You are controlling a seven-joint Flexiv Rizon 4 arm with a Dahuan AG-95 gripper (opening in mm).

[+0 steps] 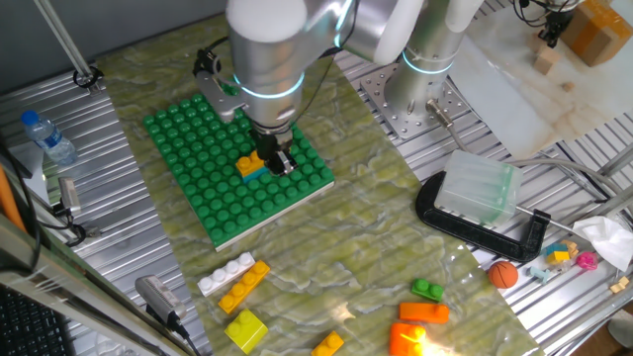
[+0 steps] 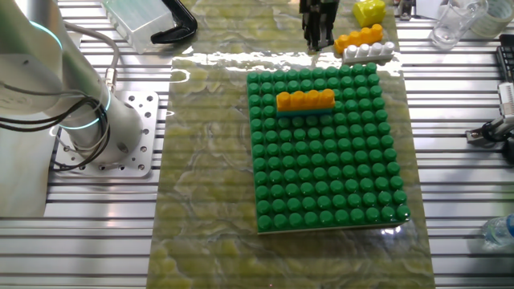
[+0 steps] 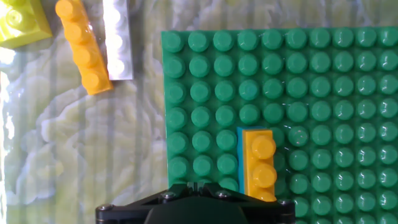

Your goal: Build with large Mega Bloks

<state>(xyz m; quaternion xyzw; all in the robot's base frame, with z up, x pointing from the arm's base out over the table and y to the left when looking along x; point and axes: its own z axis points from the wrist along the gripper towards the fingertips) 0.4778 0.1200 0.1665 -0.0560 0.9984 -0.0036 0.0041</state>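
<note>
Mega Bloks work centres on a yellow-orange four-stud plastic bar [image 2: 305, 99] pressed on top of a cyan brick [image 2: 299, 111] of which only a thin edge shows; the pair sits on the large green studded baseplate [image 2: 329, 185], a few stud rows in from one edge. In the hand view the bar [image 3: 259, 163] runs down toward the camera and its lower end slips behind the black gripper body.

No brand, label or writing can be read anywhere.

The baseplate is glossy moulded plastic with a regular grid of round studs and a pale underside edge, lying flat on a mottled yellow-green marbled mat [image 1: 386, 247]. Around the mat lies ribbed metal table [image 2: 96, 233].

The gripper [image 1: 280, 161] stands right at the stacked bar in one fixed view, but its dark fingers are high up, clear of the brick. The fingers are pressed together, and they do not pinch the bar.

Off the baseplate, on the mat, a second yellow-orange four-stud bar [image 3: 83, 46] and a white four-stud bar [image 3: 117, 38] lie side by side, touching, with a square yellow brick [image 3: 22, 22] just beyond them. Farther away lie a small green brick [image 1: 427, 290] and an orange brick [image 1: 423, 312]. A black clamp [image 1: 480, 225] holding a clear plastic box [image 1: 480, 188] rests near the mat's edge, and a water bottle [image 1: 46, 136] lies on the table.
</note>
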